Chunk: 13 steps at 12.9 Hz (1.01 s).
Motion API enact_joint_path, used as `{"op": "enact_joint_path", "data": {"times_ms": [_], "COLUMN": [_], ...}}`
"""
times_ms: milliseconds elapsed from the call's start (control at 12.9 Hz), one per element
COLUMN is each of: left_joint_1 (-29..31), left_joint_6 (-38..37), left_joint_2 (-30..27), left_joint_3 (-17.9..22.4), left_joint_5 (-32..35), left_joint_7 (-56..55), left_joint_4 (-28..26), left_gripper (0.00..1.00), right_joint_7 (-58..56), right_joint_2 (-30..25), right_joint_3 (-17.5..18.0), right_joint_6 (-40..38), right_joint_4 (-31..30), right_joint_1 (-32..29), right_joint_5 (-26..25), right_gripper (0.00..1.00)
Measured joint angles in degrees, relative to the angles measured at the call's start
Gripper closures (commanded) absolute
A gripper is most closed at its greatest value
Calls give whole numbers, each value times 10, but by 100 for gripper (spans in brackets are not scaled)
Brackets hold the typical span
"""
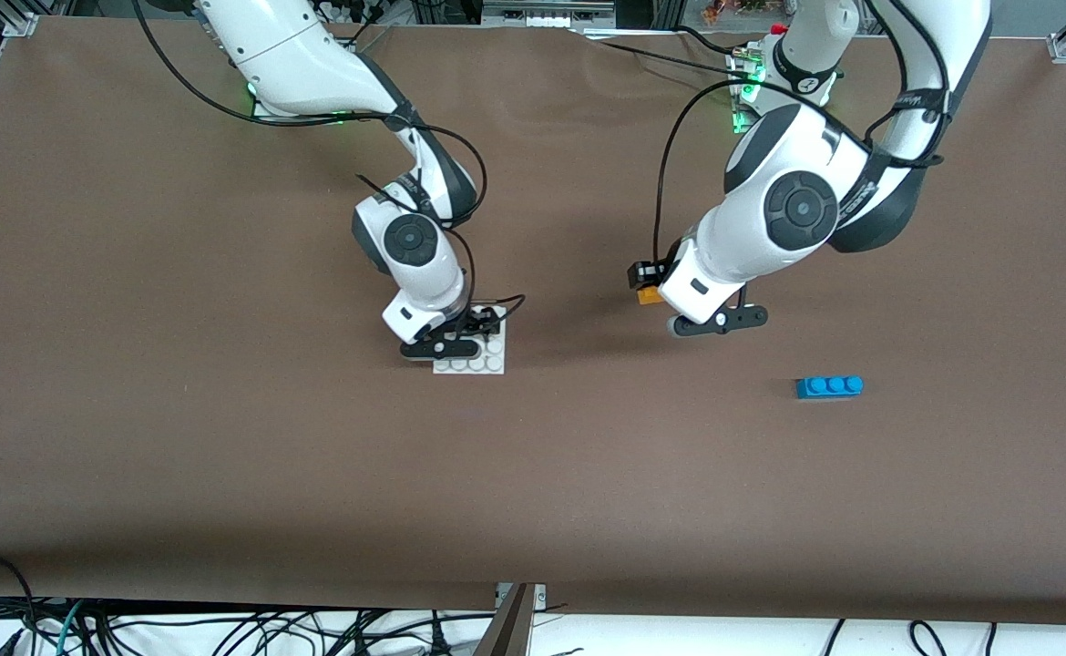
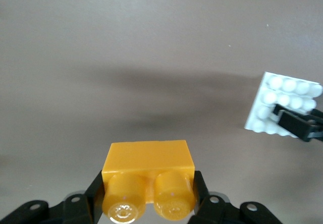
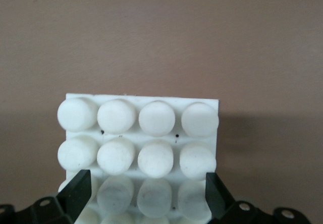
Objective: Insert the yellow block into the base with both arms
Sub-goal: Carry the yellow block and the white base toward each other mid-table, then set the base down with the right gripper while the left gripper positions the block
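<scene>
We see the left gripper [image 2: 149, 196] clamped on the yellow block [image 2: 148, 176] (glossy, two round studs), held over bare brown table [image 1: 223, 437] toward the left arm's end. The right gripper [image 3: 146, 191] is open around the white base [image 3: 139, 133], its matte studs rounded. A blue brick [image 1: 829, 387] lies well apart.

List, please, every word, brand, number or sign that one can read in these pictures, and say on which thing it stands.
None can be read.
Left arm: dark lettering on its white shell, too blurred to read.
Yellow block, held by the left gripper: no text.
Base, between the right gripper's fingers: no text, only a few dark specks.
Blue brick: no text.
</scene>
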Motion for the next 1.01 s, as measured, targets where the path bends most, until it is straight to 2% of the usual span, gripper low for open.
{"op": "enact_joint_path", "data": {"times_ms": [311,621,1009], "left_joint_1": [-26,-44,-37], "left_joint_6": [0,0,0], "left_joint_2": [23,26,31], "left_joint_3": [2,4,20], "left_joint_5": [3,29,30], "left_joint_7": [-4,-15,16], "left_joint_4": [10,13,39], "left_gripper": [87,100,100], "right_joint_7": [12,26,18], "right_joint_2": [12,27,30], "right_joint_3": [1,1,1], "right_joint_6": [0,0,0], "right_joint_4": [19,36,48], "right_joint_1": [31,49,57], "right_joint_5": [25,25,18], "right_gripper": [0,0,0]}}
